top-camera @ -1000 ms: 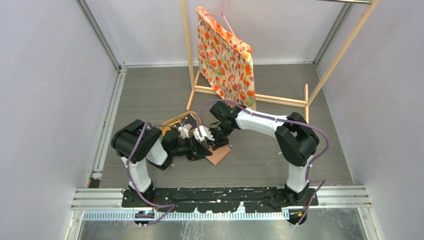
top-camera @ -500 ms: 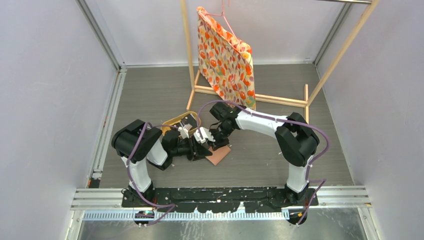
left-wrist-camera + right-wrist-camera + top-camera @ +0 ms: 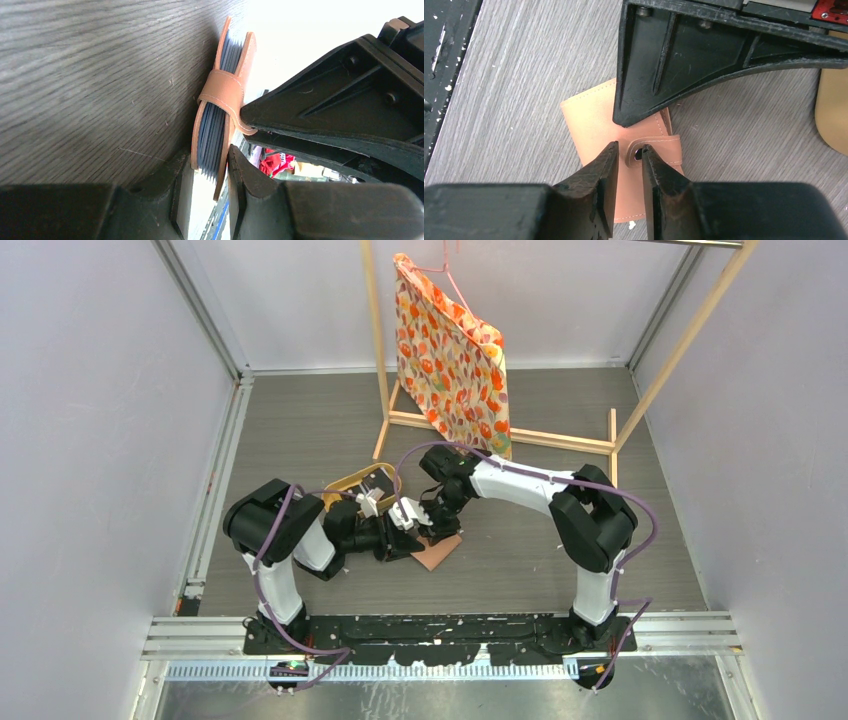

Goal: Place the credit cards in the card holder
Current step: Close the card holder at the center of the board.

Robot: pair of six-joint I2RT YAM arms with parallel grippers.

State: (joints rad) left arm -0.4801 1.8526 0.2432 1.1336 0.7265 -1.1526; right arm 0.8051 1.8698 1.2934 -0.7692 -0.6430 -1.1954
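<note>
- Top view: we see the left gripper [image 3: 405,542] and the right gripper [image 3: 420,525] meeting low over the card holder [image 3: 440,554], which the left gripper holds just above the table [image 3: 520,570] in front of the two arm bases.
- The yellow-rimmed tray [image 3: 345,483] sits just behind the left arm. What lies in it is too small for us to tell.
- The table is bare to the right of the holder and toward the near edge. Further back stand the wooden rack [image 3: 560,441] and its hanging flowered bag [image 3: 455,360].
- Against the frames from a second ago we find almost no change: arms, holder and tray sit where they were.
- Left wrist view: the left gripper [image 3: 207,160] is closed on the card holder [image 3: 214,127], one finger on each leather face. We see the holder edge-on with its grey-blue slots showing.
- The snap tab [image 3: 222,90] wraps over that edge, and the tip of the right gripper [image 3: 248,131] touches the tab's end.
- Right wrist view: the right gripper [image 3: 628,150] stands a narrow slit apart, with the tab's snap end in the gap. We see nothing clamped there.
- A left finger [image 3: 649,75] presses onto the holder [image 3: 589,120] from behind. The tray's rim [image 3: 831,115] is near on the right and the black base plate [image 3: 444,50] is well apart on the left.
</note>
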